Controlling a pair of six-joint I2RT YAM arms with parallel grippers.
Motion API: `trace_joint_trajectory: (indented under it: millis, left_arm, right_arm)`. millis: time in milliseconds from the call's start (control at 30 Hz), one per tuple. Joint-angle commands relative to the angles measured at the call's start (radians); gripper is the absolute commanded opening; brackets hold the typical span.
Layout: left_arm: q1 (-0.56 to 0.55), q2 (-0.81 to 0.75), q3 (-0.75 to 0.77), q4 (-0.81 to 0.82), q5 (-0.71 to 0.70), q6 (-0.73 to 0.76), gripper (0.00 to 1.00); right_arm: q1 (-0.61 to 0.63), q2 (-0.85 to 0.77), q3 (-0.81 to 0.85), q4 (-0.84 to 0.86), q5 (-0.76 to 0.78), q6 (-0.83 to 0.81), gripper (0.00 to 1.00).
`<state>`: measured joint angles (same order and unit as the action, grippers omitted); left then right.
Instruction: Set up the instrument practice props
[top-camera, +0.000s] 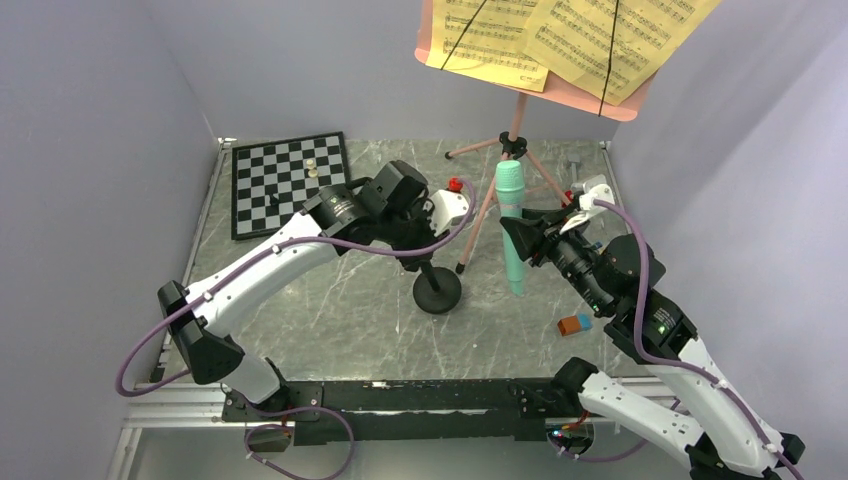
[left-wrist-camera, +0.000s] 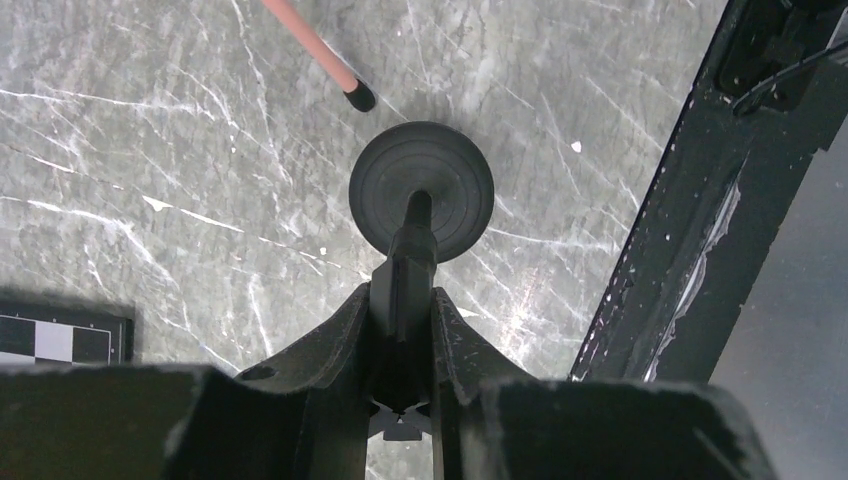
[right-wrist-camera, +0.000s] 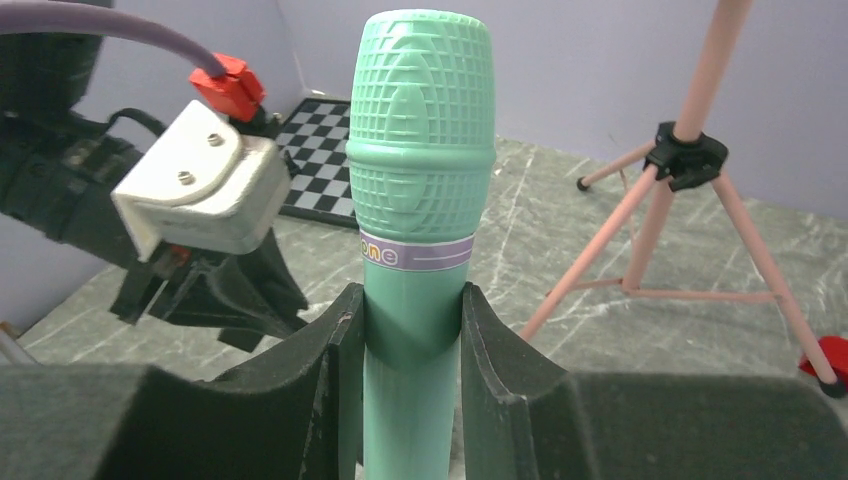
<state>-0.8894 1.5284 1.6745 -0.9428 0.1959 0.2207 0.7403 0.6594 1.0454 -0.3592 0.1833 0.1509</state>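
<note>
The stand (left-wrist-camera: 421, 190) is being pinched by its post in the left gripper (left-wrist-camera: 403, 310). The mic (right-wrist-camera: 420, 150), right of the stand, is being clamped upright in the right gripper (right-wrist-camera: 412, 320) and should be centred over the post before lowering.

The yellow sheet-music pages (top-camera: 585, 40) and the top of the pink music stand (top-camera: 517, 110) are cut off by the overhead view's edge at 12 to 1 o'clock. In the left wrist view, the upper post of the small black stand (left-wrist-camera: 422, 185) is hidden between the left fingers (left-wrist-camera: 330, 345), and the chessboard (left-wrist-camera: 60, 340) is cropped at 8 o'clock. The mint-green microphone (right-wrist-camera: 420, 150) is cut off at 6 o'clock below the right fingers (right-wrist-camera: 500, 360). The chess pieces (top-camera: 311, 167) are too small to be identified.
</note>
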Motion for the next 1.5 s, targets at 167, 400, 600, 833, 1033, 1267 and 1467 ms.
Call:
trace_joint_trajectory:
  millis: [167,400,600,833,1033,1267,1467]
  left_arm:
    - [-0.044,-0.020,-0.022,0.058,0.014,0.035,0.00]
    - [-0.101,-0.005,-0.098,0.109,-0.044,0.035,0.05]
    - [-0.114,-0.004,-0.131,0.157,-0.041,0.010,0.26]
    - [-0.115,-0.005,-0.134,0.166,-0.024,0.007,0.48]
    - [-0.115,-0.026,-0.124,0.196,0.006,-0.009,0.62]
    - [-0.115,-0.151,-0.183,0.288,0.032,0.016,0.88]
    - [-0.078,-0.371,-0.447,0.470,0.172,0.047,0.94]
  right_arm:
    - [-0.001,-0.048,-0.043,0.016,0.093,-0.025,0.00]
    - [-0.001,-0.103,-0.152,0.132,0.110,-0.023,0.00]
    - [-0.001,-0.185,-0.301,0.323,0.099,-0.037,0.00]
    - [-0.001,-0.215,-0.353,0.401,0.116,-0.059,0.00]
    - [-0.001,-0.237,-0.392,0.459,0.134,-0.089,0.00]
    - [-0.001,-0.250,-0.444,0.521,0.042,-0.172,0.00]
    - [-0.001,-0.263,-0.448,0.546,-0.133,-0.201,0.00]
